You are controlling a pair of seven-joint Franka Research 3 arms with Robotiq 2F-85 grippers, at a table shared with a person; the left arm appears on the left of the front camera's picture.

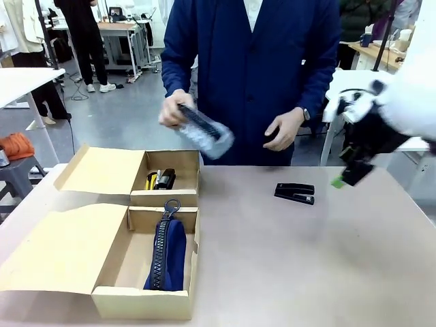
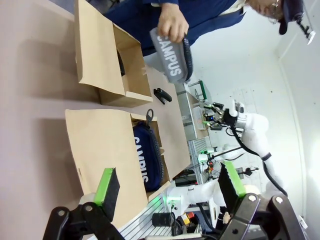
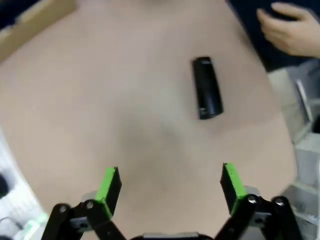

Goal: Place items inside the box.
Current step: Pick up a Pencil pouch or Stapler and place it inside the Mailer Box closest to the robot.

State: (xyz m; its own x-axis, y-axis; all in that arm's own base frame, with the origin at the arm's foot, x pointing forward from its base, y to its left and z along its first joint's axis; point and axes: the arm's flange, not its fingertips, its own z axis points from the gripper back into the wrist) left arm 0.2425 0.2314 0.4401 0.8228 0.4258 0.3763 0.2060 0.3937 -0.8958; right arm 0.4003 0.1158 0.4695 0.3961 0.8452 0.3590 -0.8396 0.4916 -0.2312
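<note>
The right claw (image 3: 170, 181) hangs over the table (image 1: 286, 259) near its far right corner, fingers spread wide and empty. The black stapler (image 1: 295, 193) lies flat near the far edge, right of the middle, ahead of that claw and well apart from it. The left claw (image 2: 169, 186) is likewise apart and empty; along the left edge the navy zip pencil pouch (image 1: 167, 253) lies in the near box (image 1: 136, 303) and the yellow-and-black utility knife (image 1: 158, 180) in the far box (image 1: 102, 170), while a person's hand (image 1: 176, 109) holds the grey zip pouch (image 1: 203, 131) above the far edge.
</note>
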